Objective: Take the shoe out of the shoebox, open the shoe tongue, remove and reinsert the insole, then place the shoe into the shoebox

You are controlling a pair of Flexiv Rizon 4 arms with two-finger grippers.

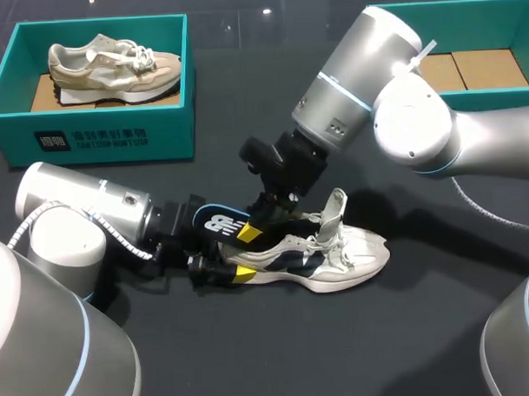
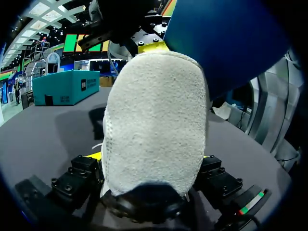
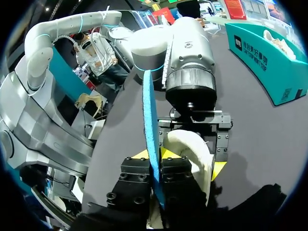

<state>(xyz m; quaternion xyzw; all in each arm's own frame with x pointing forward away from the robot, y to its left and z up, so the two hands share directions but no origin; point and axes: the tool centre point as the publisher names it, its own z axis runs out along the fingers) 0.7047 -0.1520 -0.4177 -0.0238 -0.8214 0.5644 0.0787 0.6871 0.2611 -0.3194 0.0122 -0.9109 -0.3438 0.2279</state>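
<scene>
The left hand (image 2: 153,159) is clamped on the heel of a white shoe (image 2: 154,120), one finger on each side. Its arm lies low and level, coming in from the counter's near left. The right hand (image 3: 156,166) pinches a blue insole (image 3: 150,120) edge-on; the insole rises out of the shoe's opening and bears a white logo. That arm slopes down from the right edge. The shoe rests near the middle of the dark counter (image 1: 339,352), toe toward the right edge, tongue (image 1: 336,204) upright. Two teal boxes stand along the far edge. The left shoebox (image 1: 97,134) has black print on its front and holds a second, beige shoe (image 1: 112,69). The right shoebox (image 1: 449,4) sits at the far right corner.
</scene>
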